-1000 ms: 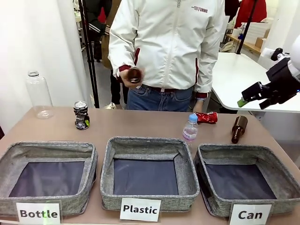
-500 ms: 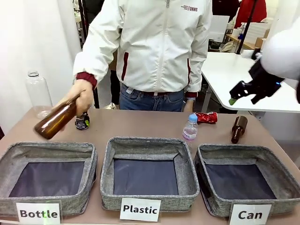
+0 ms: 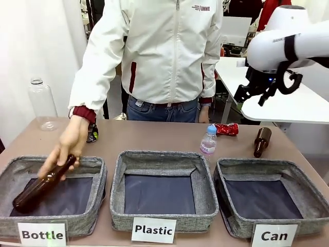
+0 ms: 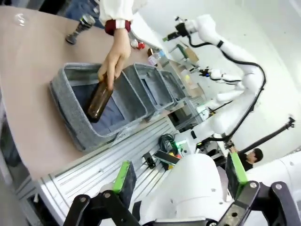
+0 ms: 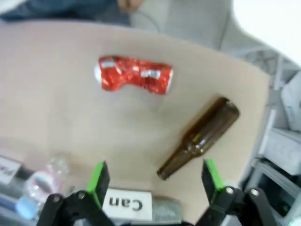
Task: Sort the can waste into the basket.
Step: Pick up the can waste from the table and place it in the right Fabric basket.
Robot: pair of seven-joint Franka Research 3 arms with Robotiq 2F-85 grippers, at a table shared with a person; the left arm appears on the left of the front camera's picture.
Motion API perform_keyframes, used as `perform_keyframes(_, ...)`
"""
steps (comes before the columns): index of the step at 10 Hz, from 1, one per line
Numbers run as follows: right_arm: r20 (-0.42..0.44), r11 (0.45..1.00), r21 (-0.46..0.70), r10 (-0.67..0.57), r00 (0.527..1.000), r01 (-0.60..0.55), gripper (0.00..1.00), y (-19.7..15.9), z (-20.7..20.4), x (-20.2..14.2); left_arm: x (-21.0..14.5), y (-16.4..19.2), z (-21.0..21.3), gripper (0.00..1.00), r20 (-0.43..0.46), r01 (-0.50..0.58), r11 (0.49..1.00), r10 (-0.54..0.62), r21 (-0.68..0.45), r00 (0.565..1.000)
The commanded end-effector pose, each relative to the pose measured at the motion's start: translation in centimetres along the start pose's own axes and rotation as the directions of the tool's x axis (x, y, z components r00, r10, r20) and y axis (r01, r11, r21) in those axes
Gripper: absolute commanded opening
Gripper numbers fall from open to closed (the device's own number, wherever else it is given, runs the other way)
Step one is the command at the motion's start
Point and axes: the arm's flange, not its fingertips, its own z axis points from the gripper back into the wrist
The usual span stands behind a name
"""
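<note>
A crushed red can [image 3: 226,129] lies on the table behind the grey basket [image 3: 257,163] labelled "Can". The right wrist view looks down on this red can [image 5: 135,75], with my right gripper [image 5: 155,176] open and empty well above it. From the front, my right gripper [image 3: 251,96] hangs high over the table's back right. The black-silver can [image 3: 93,135] stands at the back left, partly hidden by the person's sleeve, and is small in the left wrist view [image 4: 80,28]. My left gripper [image 4: 180,172] is open, far from the table.
The person's hand [image 3: 69,146] lowers a brown bottle [image 3: 41,185] into the "Bottle" basket [image 3: 97,170]. Another brown bottle [image 3: 261,141] lies by the red can. A small plastic bottle [image 3: 208,140] stands behind the "Plastic" basket [image 3: 159,157]. A large clear bottle [image 3: 41,103] stands back left.
The person has brought the brown bottle down into the "Bottle" basket. My right arm has swung left and down over the red can, its gripper still open.
</note>
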Motion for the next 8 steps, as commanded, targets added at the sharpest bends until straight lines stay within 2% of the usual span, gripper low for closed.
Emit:
perform_keyframes(1,-0.05,0.999,0.04,-0.029,0.998,0.031,1.0,0.5,-1.0,3.7,-1.1,-0.1,2.6,1.0,-0.004,0.017,0.998,-0.017,-0.064,1.0)
perform_keyframes(2,-0.045,0.995,0.061,-0.081,0.996,0.083,1.0,0.1,-2.5,4.8,-1.0,-0.1,2.6,1.0,-0.002,0.02,0.997,-0.02,-0.07,1.0)
perform_keyframes(4,0.004,0.985,0.129,-0.113,0.994,0.112,1.0,-0.7,-3.4,5.1,-1.1,0.0,1.7,1.0,-0.021,0.023,0.998,-0.024,-0.064,0.999)
perform_keyframes(5,-0.015,0.973,0.164,0.164,0.986,-0.16,1.0,-0.3,-3.1,4.7,-1.1,0.1,0.3,1.0,-0.063,0.023,0.998,-0.027,-0.067,0.998)
perform_keyframes(6,-0.091,0.826,0.124,0.561,0.823,-0.549,1.0,-0.1,-2.9,4.1,-1.3,0.2,-1.9,1.0,-0.126,0.021,0.997,-0.03,-0.072,0.992)
perform_keyframes(7,-0.099,0.679,0.061,0.733,0.673,-0.731,1.0,-0.2,-2.4,3.7,-1.7,0.1,-3.8,1.0,-0.182,0.018,0.996,-0.033,-0.085,0.983)
perform_keyframes(8,-0.066,0.552,0.034,0.833,0.549,-0.833,1.0,-0.4,-2.2,3.8,-2.2,0.0,-5.7,1.0,-0.229,0.012,0.995,-0.034,-0.095,0.973)
